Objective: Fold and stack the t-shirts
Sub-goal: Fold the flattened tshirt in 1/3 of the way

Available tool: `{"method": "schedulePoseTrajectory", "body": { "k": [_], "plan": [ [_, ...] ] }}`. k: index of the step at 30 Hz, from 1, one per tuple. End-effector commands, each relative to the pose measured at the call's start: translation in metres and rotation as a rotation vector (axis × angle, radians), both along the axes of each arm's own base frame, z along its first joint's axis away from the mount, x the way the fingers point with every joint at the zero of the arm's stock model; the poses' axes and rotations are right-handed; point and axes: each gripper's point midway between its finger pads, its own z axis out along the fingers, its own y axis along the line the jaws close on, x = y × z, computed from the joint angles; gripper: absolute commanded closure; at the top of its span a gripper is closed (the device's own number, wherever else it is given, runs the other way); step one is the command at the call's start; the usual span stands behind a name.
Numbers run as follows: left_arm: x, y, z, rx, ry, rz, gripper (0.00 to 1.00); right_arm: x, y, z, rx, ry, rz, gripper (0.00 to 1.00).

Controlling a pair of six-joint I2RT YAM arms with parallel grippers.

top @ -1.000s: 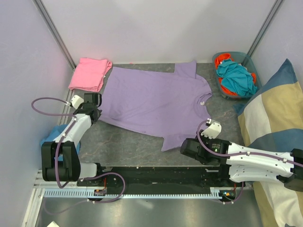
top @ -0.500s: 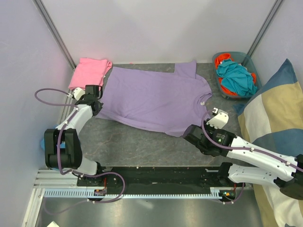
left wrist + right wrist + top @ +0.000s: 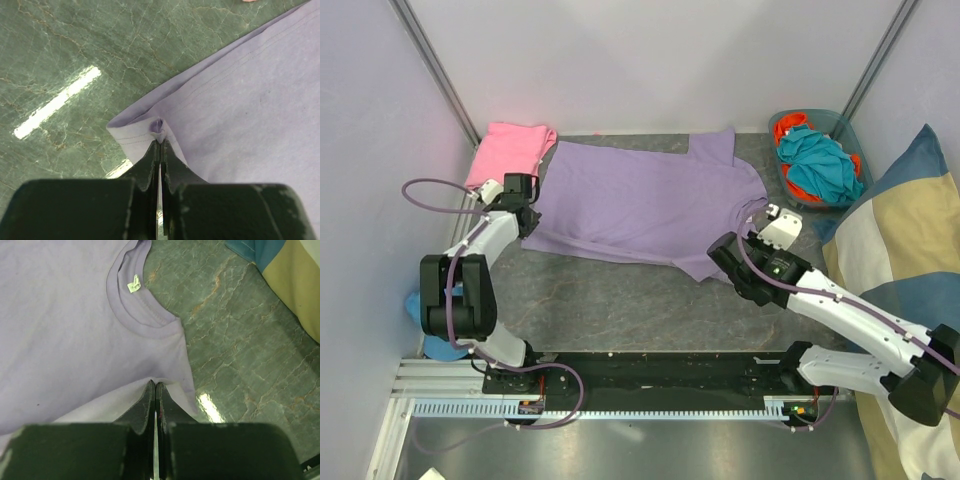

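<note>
The lavender t-shirt point(image 3: 640, 200) is being kept spread over the middle of the table point(image 3: 600, 300), its hem pointing to 9 o'clock and its collar to 3 o'clock in the top view. Its near long edge is being gripped at both ends, presumably so that the whole side can be carried over as one straight strip and not as a sagging fold.

The hem corner at 9 o'clock is being pinched by the left gripper point(image 3: 159, 142). The jaws are being pressed together on a small tuck of lavender cloth, as the wrist view shows. At about 4 o'clock of the shirt, the right gripper point(image 3: 155, 385) is being clamped in the same way on the cloth just beside the collar and its tag, where the near sleeve is being doubled over the body.

The step in hand is judged to be the first lengthwise fold, towards 12 o'clock. The edge is being held up, clear of the table, probably to avoid dragging the rest of the shirt.

The pink t-shirt point(image 3: 508, 155) is lying already folded at 10 o'clock, just beside the lavender hem, and is likely being left there as the base of the stack. Stacking is not yet done.
</note>
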Motion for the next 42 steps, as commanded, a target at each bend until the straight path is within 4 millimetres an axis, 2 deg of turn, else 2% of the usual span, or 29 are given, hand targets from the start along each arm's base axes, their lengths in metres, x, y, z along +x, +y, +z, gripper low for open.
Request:
{"method": "schedulePoseTrajectory", "body": {
  "k": [1,16,42],
  "plan": [
    [0.024,0.005,0.015,0.031,-0.054,-0.01,0.98,0.022,0.002,0.01,-0.007,-0.02,-0.002,1.0],
    [0.053,0.004,0.014,0.032,-0.053,-0.026,0.98,0.064,-0.016,0.002,-0.022,0.02,-0.037,1.0],
    [0.082,0.005,0.006,0.043,-0.042,-0.034,0.98,0.127,-0.019,-0.025,-0.022,0.1,-0.02,1.0]
  ]
}}
